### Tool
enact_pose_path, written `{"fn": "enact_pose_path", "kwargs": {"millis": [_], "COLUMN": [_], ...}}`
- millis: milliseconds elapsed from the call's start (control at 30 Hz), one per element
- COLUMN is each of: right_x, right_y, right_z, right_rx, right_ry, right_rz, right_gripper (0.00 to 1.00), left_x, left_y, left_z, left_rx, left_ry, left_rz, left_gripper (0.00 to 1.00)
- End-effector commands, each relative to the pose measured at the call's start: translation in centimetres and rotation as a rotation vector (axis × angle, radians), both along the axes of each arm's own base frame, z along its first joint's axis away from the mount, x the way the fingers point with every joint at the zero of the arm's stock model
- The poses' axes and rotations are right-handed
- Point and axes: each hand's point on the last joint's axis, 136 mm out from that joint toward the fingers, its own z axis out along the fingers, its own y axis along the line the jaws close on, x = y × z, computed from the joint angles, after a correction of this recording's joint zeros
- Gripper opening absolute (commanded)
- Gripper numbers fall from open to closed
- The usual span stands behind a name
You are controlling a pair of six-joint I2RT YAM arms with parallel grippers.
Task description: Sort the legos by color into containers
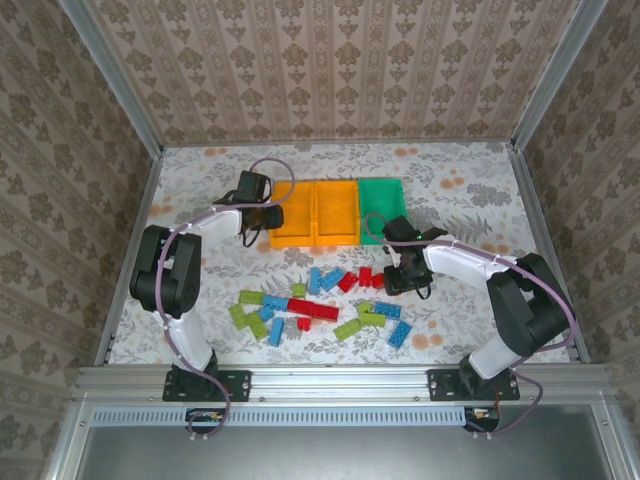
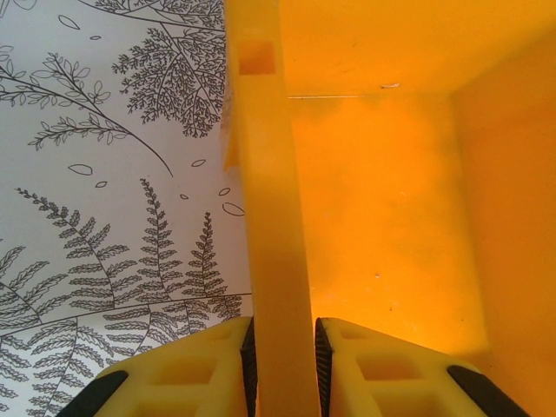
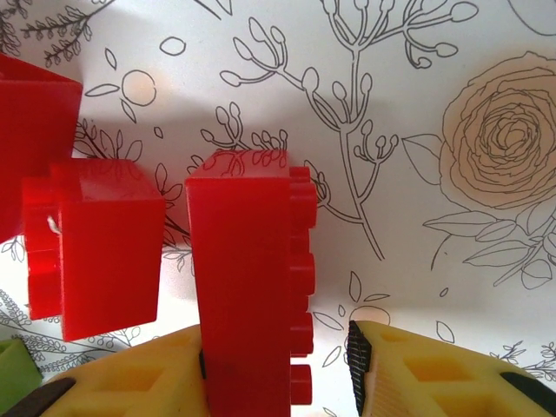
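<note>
At the orange bin (image 2: 382,217), left tool (image 2: 284,339) clamps its wall; right tool (image 3: 278,343) gapes around a red brick (image 3: 243,261).

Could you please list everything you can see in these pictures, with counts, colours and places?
Containers: three, two orange and one green, joined in a row at the far middle of the table.
Red legos: about five, one long, in the loose pile in front of the containers.
Blue legos: about seven, same pile.
Green legos: about eight, lime, same pile.
Table: one, white floral-print cover.
Walls: three, beige patterned wallpaper.
Arms: two, white and black, based at the near edge.
Left gripper: one, yellow, shut on the wall of the left orange container.
Right gripper: one, yellow, open around one red brick, with a gap on one side.
</note>
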Motion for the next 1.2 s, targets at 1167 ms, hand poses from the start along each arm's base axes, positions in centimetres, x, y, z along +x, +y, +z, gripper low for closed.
{"fn": "enact_pose_path", "kwargs": {"millis": [1167], "right_x": [-0.6], "right_y": [-0.3], "right_z": [0.1], "right_rx": [-0.027], "right_ry": [0.026], "right_rz": [0.005], "right_gripper": [0.46], "left_x": [-0.2], "left_y": [-0.1], "left_z": [1.3], "left_rx": [-0.029], "left_ry": [-0.03], "left_rz": [0.035], "left_gripper": [0.44]}}
